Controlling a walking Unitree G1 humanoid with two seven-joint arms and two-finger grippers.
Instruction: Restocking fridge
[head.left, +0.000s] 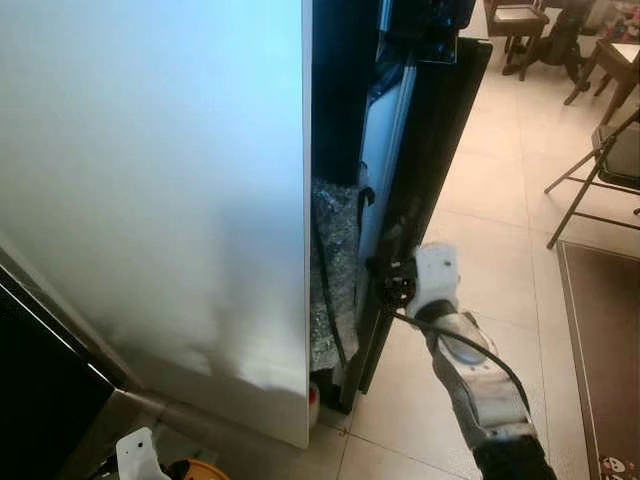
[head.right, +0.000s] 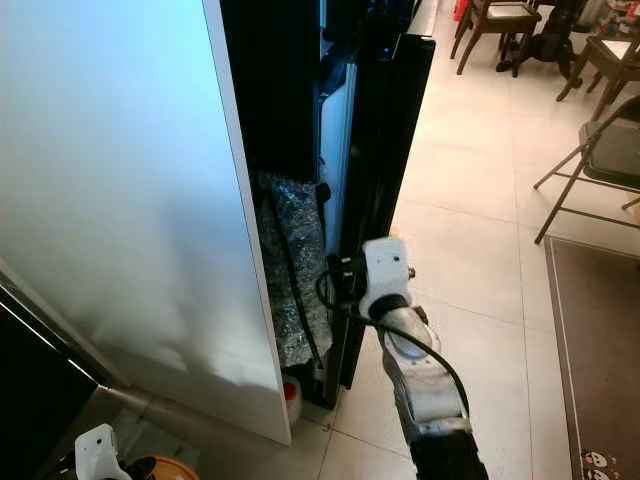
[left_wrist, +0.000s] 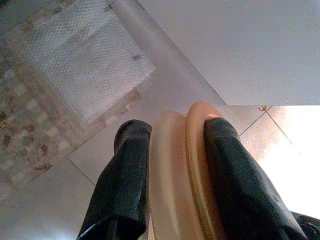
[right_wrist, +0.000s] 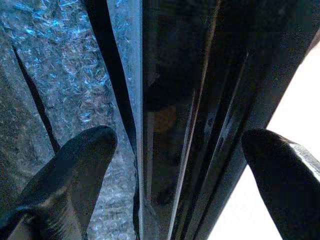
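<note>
We see a fridge side panel (head.left: 150, 200) that is smooth, matt white, a door (right_wrist: 200, 100) of glossy black, crinkled bubble wrap (right_wrist: 60, 75), a smooth translucent orange plastic lid (left_wrist: 185, 175), a glossy tiled floor (head.left: 480, 240), and chairs (head.left: 515, 20) of dark wood.

Daylit room, bright on the right, deep shade inside the fridge gap

Daylight washes the tiled floor (head.left: 480, 220) pale and nearly overexposed toward the far chairs (head.right: 500, 25), while the white fridge side panel (head.left: 150, 180) shows a soft gradient, bright at top and greyer low down, with a blotchy shadow near its lower edge. The gap beside the black door (head.right: 385, 150) falls to near black in its upper part, with the bubble wrap (head.left: 335, 260) plainly visible lower down. Both head views are slightly soft and grainy. In the left wrist view the floor corner blows out to white glare, and the near claw fingers (left_wrist: 125, 175) are blurred. The right wrist view is dim and bluish, fingers (right_wrist: 75, 165) out of focus, with white glare at its edge.
</note>
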